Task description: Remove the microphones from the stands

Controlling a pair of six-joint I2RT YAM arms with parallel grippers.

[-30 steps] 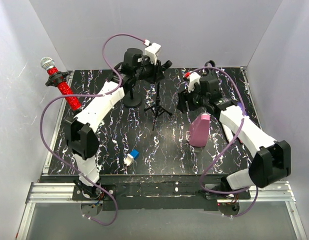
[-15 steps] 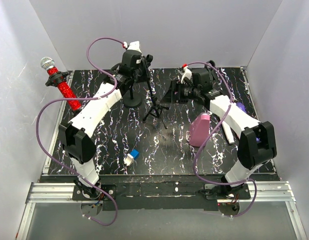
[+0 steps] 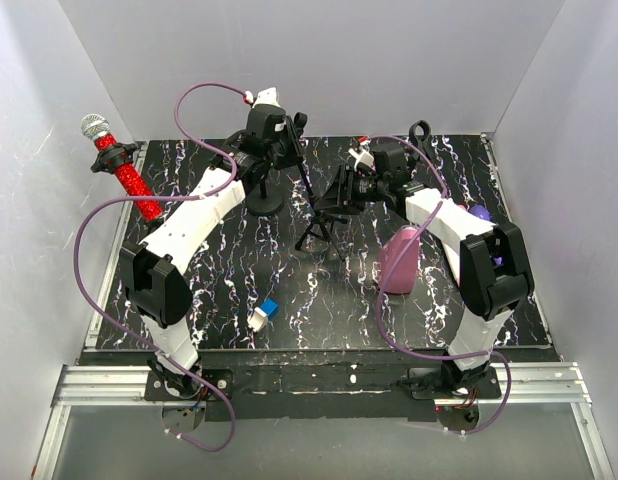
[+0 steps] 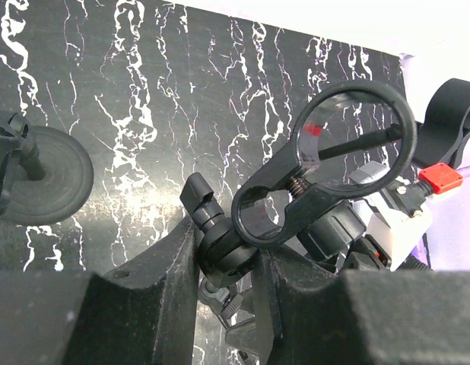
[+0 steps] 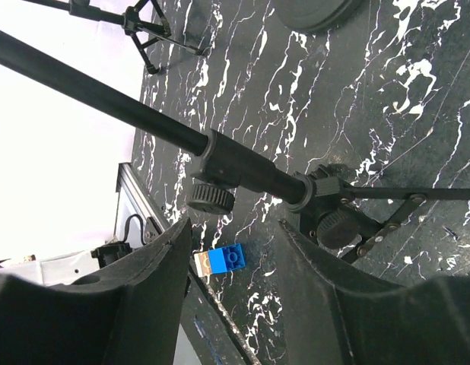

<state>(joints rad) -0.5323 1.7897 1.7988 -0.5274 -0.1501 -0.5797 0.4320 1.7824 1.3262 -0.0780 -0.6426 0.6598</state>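
Observation:
The red glitter microphone (image 3: pixel 126 173) with a silver head sits in a black clip at the far left, leaning by the wall, away from both arms. A black tripod stand (image 3: pixel 319 218) stands tilted mid-table. My left gripper (image 3: pixel 292 140) is shut on the stand's empty clip holder (image 4: pixel 227 243), just below its ring clip (image 4: pixel 355 137); the gripper (image 4: pixel 227 255) grips the holder's joint. My right gripper (image 3: pixel 341 190) is open, and the stand's pole (image 5: pixel 242 171) crosses just past the tips of that gripper (image 5: pixel 235 228).
A second stand with a round base (image 3: pixel 264 203) is behind the tripod and shows in the left wrist view (image 4: pixel 56 175). A pink bottle (image 3: pixel 399 258) stands right of centre. A blue brick (image 3: pixel 269 307) lies near the front. A purple object (image 3: pixel 481 213) lies at the right.
My right gripper has moved left up to the tripod's pole. The tripod has shifted right and tilted. My left gripper moved left at first and then stayed on the clip holder.

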